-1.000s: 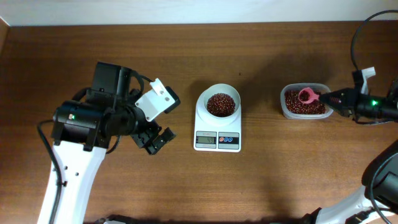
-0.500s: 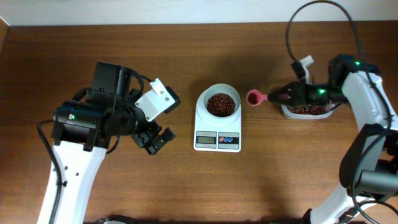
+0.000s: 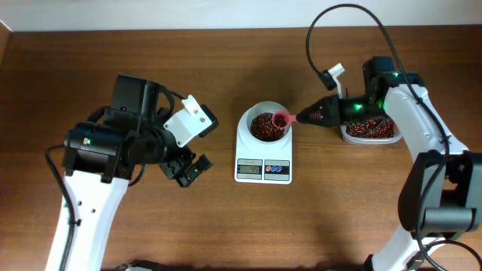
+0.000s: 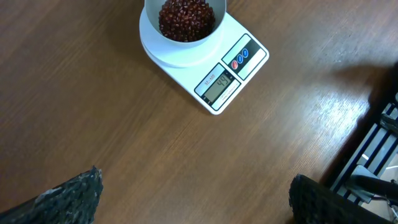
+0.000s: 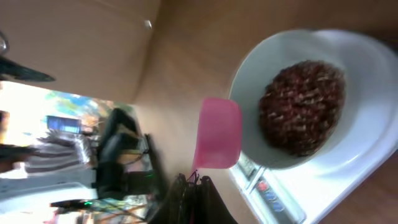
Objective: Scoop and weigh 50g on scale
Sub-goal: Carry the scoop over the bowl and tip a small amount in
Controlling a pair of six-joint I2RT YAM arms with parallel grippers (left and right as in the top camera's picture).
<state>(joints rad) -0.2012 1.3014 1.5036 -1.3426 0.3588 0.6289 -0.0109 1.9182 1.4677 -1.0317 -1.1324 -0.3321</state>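
From overhead, the digits on the scale (image 3: 263, 147) display (image 3: 249, 170) are small but readable, and my right arm hides part of the clear tub (image 3: 374, 132). The left wrist view's top edge cuts off the bowl (image 4: 185, 45)'s far side. Its bottom edge leaves only two dark corners of my left gripper (image 4: 193, 208). The right wrist view is blurred: the pink scoop (image 5: 217, 142)'s handle vanishes into my right gripper (image 5: 189, 196), and I cannot tell its contents.

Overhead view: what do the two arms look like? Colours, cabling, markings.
Both have white links, black joint housings. Left arm: white wrist block, green mark on its housing, black left gripper. Right arm: green light, black cable looping above, black right gripper.
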